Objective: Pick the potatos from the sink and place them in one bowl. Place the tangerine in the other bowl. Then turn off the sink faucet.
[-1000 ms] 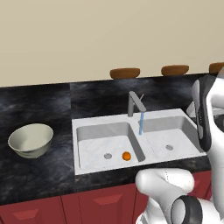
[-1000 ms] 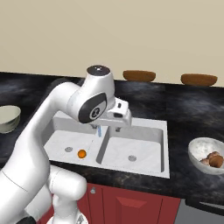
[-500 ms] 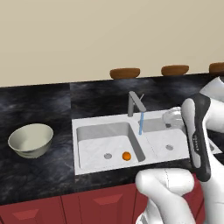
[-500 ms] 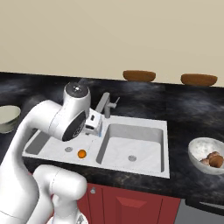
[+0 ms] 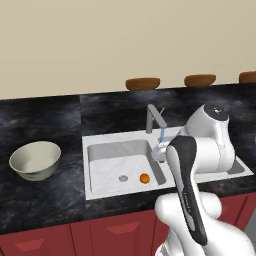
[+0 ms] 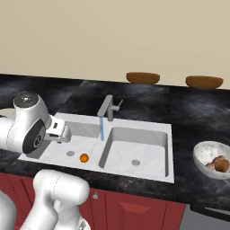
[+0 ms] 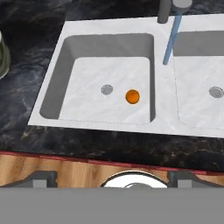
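Note:
The tangerine (image 5: 144,178) (image 6: 83,157) (image 7: 132,96) lies on the floor of the sink's (image 5: 100,145) left basin, just right of its drain (image 7: 106,89). Two brown potatos (image 6: 216,164) rest in a speckled bowl (image 6: 202,152) on the counter at the right. The pale cream-green bowl (image 5: 35,159) stands empty left of the sink. Water (image 5: 161,135) runs from the grey faucet (image 5: 155,118) (image 6: 108,108). My gripper (image 7: 113,178) (image 5: 159,151) hangs open above the sink's near edge with nothing between its fingers, well above the tangerine.
Dark marble counter (image 5: 45,200) surrounds the sink, with red cabinet fronts (image 5: 100,235) below. Flat brown ovals (image 5: 142,83) (image 5: 200,80) sit along the back wall. My own arm (image 5: 210,145) covers much of the right basin in the left base view.
The arm has swung leftward across the sink. The hand now faces down over the left basin and the tangerine.

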Robot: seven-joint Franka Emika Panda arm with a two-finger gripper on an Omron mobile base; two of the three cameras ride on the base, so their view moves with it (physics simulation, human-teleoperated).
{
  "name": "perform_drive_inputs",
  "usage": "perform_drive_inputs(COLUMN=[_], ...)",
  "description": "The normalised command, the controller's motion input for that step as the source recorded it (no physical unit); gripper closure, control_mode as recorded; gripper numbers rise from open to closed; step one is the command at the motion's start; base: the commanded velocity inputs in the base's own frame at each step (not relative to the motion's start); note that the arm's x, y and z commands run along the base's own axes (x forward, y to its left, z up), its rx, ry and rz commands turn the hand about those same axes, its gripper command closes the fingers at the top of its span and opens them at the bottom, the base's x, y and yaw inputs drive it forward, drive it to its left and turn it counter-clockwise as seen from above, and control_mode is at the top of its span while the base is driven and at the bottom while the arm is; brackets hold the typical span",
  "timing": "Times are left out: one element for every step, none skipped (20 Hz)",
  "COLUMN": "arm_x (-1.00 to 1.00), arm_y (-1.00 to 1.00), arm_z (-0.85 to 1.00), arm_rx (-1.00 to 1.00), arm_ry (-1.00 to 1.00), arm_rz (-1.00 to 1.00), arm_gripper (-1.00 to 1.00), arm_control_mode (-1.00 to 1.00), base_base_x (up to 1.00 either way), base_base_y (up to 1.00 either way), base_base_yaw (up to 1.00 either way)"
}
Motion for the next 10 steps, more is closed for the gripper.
perform_drive_inputs(arm_x=[0.0, 0.0, 0.01, 0.04, 0.04, 0.04, 0.0, 0.0, 0.0, 0.01], arm_y=[0.71, 0.67, 0.56, 0.41, 0.25, 0.02, 0.0, -0.01, 0.0, 0.0], arm_z=[0.07, 0.1, 0.15, 0.17, 0.08, 0.0, 0.0, -0.02, -0.07, -0.08], arm_rx=[-0.2, -0.2, -0.18, -0.15, -0.13, -0.09, -0.01, 0.0, 0.0, 0.0], arm_ry=[0.2, 0.21, 0.23, 0.25, 0.26, 0.22, 0.09, 0.07, 0.03, 0.0], arm_rz=[0.0, 0.0, 0.0, 0.02, 0.04, 0.08, 0.14, 0.15, 0.08, 0.07], arm_gripper=[-1.0, -1.0, -1.0, -1.0, -1.0, -1.0, -1.0, -1.0, -1.0, -1.0], arm_control_mode=[-1.0, -1.0, -1.0, -1.0, -1.0, -1.0, -1.0, -1.0, -1.0, -1.0], base_base_x=[0.0, 0.0, 0.0, 0.0, 0.0, 0.0, 0.0, 0.0, 0.0, 0.0], base_base_y=[0.0, 0.0, 0.0, 0.0, 0.0, 0.0, 0.0, 0.0, 0.0, 0.0], base_base_yaw=[0.0, 0.0, 0.0, 0.0, 0.0, 0.0, 0.0, 0.0, 0.0, 0.0])
